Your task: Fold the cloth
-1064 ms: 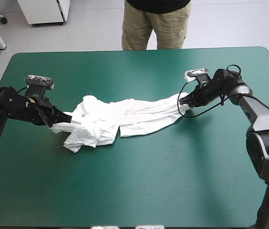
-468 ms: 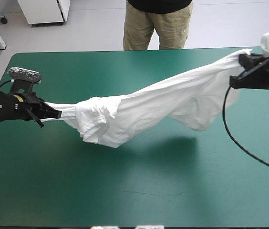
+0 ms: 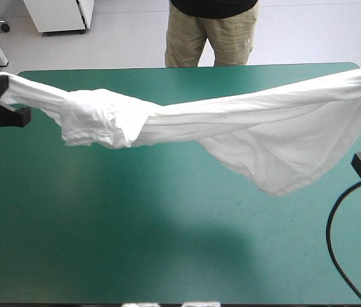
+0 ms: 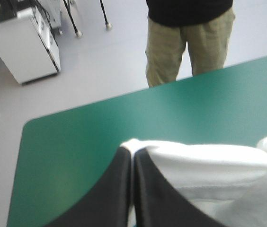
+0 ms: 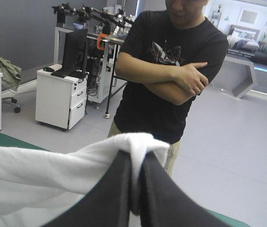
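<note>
The table with its smooth teal-green cover [image 3: 52, 256] fills most of the high view, its far corners rounded. A broad soft shadow [image 3: 187, 233] darkens the cover's middle. A few faint pale scuffs mark its nearer right part.

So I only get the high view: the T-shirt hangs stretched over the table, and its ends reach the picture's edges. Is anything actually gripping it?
Observer: Yes. The left wrist view shows the left gripper shut on the T-shirt, a white fold poking out at its tip.
Operator: And the other end?
Observer: In the right wrist view the right gripper is shut on a bunched bit of the cloth.
</note>
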